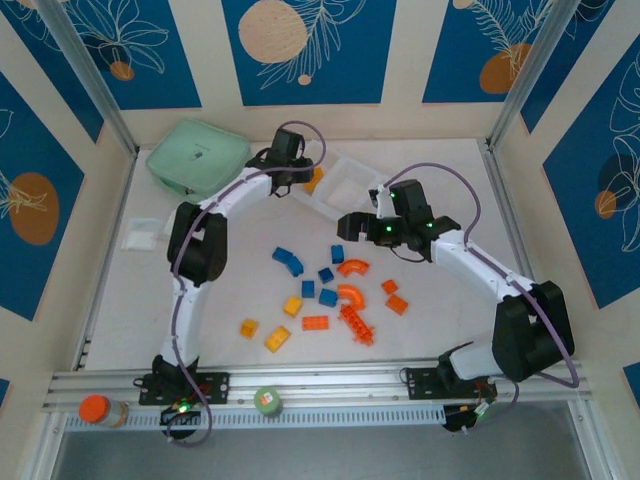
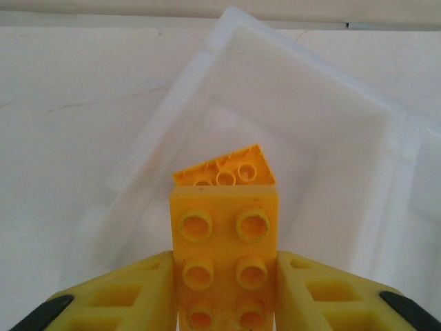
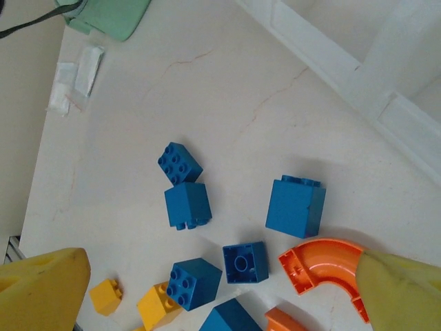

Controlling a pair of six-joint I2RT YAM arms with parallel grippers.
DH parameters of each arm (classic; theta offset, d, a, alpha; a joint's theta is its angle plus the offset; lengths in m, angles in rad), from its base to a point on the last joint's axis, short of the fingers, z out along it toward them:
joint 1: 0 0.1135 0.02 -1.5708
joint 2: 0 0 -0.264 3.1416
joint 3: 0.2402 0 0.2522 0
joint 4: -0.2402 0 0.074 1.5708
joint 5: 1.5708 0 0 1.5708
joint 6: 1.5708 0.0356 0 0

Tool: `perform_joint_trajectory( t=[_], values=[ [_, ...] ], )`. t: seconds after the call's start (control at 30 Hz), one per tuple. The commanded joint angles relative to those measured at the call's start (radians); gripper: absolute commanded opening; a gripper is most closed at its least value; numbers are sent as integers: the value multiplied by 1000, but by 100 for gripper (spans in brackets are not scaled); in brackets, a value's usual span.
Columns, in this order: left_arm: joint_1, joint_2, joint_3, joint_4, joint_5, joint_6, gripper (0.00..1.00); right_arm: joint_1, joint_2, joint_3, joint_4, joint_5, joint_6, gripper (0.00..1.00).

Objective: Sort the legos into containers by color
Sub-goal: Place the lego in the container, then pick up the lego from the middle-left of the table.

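My left gripper [image 2: 224,293] clamps a yellow brick [image 2: 224,241], frame bottom, over the tray [image 2: 331,110] compartment holding another yellow piece [image 2: 227,169]: colour match. My right gripper [image 3: 224,286] gapes above blue bricks [image 3: 295,205].

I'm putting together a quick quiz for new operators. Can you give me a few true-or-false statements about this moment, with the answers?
1. The left tool holds a yellow brick between its fingers. True.
2. The tray compartment below it contains a blue brick. False: a second yellow brick lies there.
3. The right tool is open. True.
4. The right tool grips the orange arch. False: the arch lies on the table beside one finger, ungripped.
5. Every blue brick is already in the tray. False: several blue bricks lie on the table.
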Motion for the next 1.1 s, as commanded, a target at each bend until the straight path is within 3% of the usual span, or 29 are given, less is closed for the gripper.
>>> perform_joint_trajectory(
  t=[0.0,0.1,0.33,0.7,1.07],
  values=[
    [6,47,93,16,96,-6,46,-10,16,43,-32,-29,-28,99],
    [8,56,137,-23,81,-1,53,-15,12,47,-26,-31,-27,99],
    [12,-53,76,-111,98,-6,55,-3,4,63,-47,-68,-32,99],
    [1,-494,-482,-113,152,-67,57,71,-45,-4,-93,-76,-47,99],
    [-74,-882,-968,-226,64,-137,59,222,-125,-148,-55,-53,-12,99]
  ],
)
